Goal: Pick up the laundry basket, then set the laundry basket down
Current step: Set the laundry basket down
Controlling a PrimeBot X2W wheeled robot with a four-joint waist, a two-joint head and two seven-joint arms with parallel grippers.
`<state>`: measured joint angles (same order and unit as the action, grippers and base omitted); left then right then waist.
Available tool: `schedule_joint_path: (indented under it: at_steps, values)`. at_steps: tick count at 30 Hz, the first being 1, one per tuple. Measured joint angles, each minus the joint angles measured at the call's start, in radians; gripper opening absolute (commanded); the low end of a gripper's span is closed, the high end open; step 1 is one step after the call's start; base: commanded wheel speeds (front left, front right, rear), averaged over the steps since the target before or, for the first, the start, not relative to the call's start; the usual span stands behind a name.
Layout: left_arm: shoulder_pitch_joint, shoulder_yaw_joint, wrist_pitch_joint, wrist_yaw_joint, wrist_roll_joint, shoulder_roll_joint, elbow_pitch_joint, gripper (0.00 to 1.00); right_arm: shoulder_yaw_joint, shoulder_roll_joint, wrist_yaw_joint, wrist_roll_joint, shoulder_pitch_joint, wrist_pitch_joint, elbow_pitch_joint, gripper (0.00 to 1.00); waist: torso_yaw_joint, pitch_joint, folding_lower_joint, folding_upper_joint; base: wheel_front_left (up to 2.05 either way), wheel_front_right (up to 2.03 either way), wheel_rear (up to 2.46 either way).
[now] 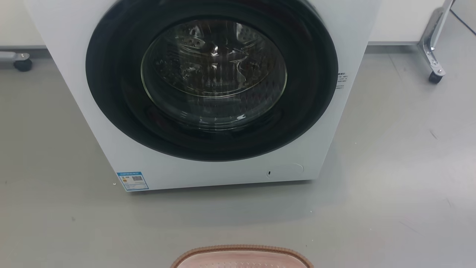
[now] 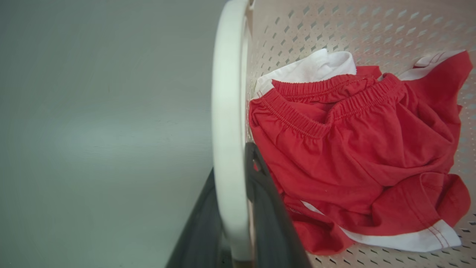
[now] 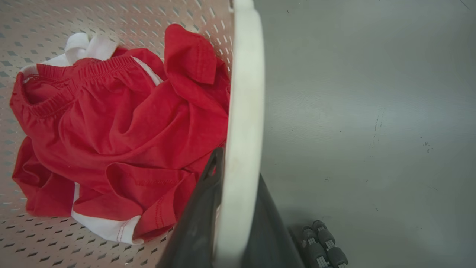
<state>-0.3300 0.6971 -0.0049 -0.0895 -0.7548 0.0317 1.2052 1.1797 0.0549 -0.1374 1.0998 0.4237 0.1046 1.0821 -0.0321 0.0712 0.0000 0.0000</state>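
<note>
The brown woven-look rim of the laundry basket [image 1: 241, 248] shows at the bottom edge of the head view, in front of the washer. In the left wrist view my left gripper [image 2: 232, 167] is shut on the basket's white side handle [image 2: 228, 111], one dark finger on each side of it. My right gripper [image 3: 240, 171] grips the other white handle [image 3: 243, 111] the same way. Inside the perforated pink-beige wall [image 2: 334, 22] lie red shorts [image 2: 353, 141] with white trim and a white cloth [image 2: 312, 65]. The red shorts [image 3: 111, 130] also show in the right wrist view. Whether the basket rests on the floor cannot be told.
A white front-loading washer [image 1: 212, 85] with its round dark door shut stands on the grey floor just beyond the basket. A caster [image 1: 23, 64] sits at the far left and a metal stand leg [image 1: 433, 48] on a caster at the far right. Small dark rollers [image 3: 323, 245] lie on the floor below my right gripper.
</note>
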Motion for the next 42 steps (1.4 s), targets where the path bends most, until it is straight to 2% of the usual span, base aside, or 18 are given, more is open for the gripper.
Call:
schedule_joint_path:
  at_steps: [9, 15, 24, 42]
  values:
    - [-0.055, -0.002, -0.001, -0.005, 0.000, 0.000, 0.002, 0.00, -0.003, 0.000, 0.000, 0.011, 0.047, -0.011, 0.002, 0.00, -0.001, 0.057, 0.0000, 0.0000, 0.00, 0.00, 0.00]
    - [-0.139, -0.013, -0.007, -0.008, 0.000, 0.002, -0.002, 0.00, -0.014, 0.003, 0.000, 0.019, 0.142, -0.023, 0.004, 0.00, -0.003, 0.117, 0.0001, 0.0000, 0.00, 0.00, 0.00]
    - [-0.275, -0.040, -0.016, -0.016, -0.008, 0.003, -0.019, 0.00, -0.037, 0.007, 0.000, 0.019, 0.297, -0.042, 0.019, 0.00, -0.004, 0.234, 0.0003, 0.0001, 0.00, 0.00, 0.00]
    - [-0.509, -0.063, -0.041, -0.017, 0.001, 0.046, -0.034, 0.00, -0.051, 0.007, 0.000, -0.008, 0.552, -0.072, 0.020, 0.00, -0.015, 0.497, 0.0003, 0.0002, 0.00, 0.00, 0.00]
